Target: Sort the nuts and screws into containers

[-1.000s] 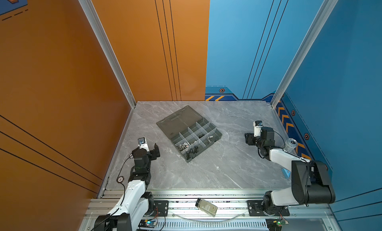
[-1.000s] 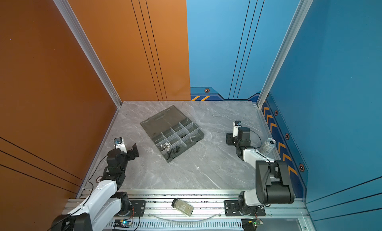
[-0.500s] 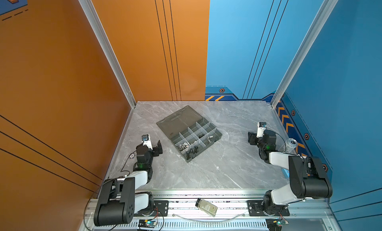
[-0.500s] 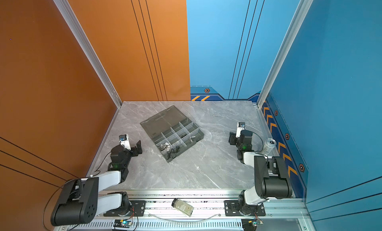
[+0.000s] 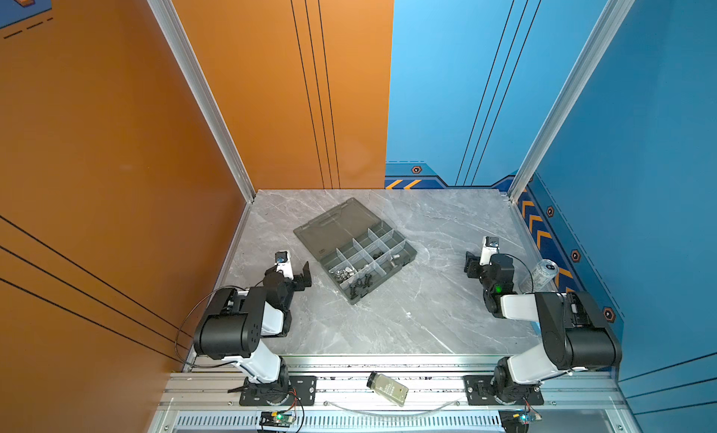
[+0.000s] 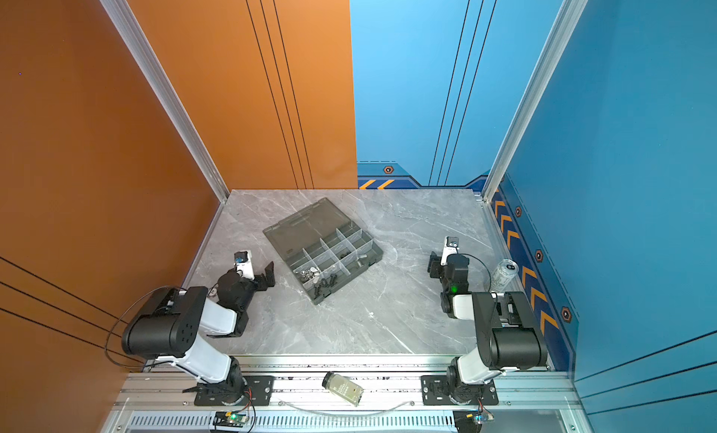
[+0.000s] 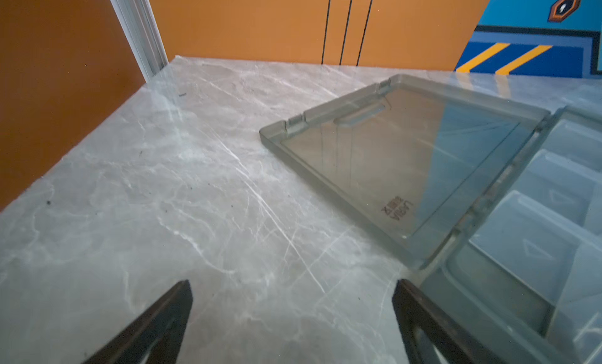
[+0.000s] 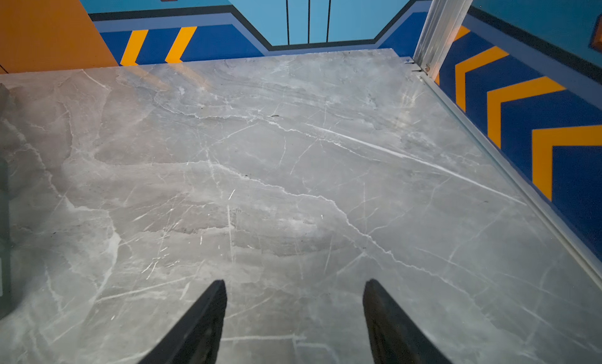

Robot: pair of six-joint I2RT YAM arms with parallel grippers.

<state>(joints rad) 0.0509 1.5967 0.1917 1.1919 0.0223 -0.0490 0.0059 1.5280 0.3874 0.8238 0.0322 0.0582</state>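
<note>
left fingers (image 7: 156, 326) apart beside lid (image 7: 391, 163), right fingers (image 8: 202, 326) apart over marble (image 8: 293, 183), screws (image 5: 360, 286) only in both top views

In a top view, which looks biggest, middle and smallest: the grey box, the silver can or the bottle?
1. Grey organiser box, clearly largest.
2. Clear bottle and silver can look about alike; the bottle lies nearer the camera, so I won't rank them.
</note>
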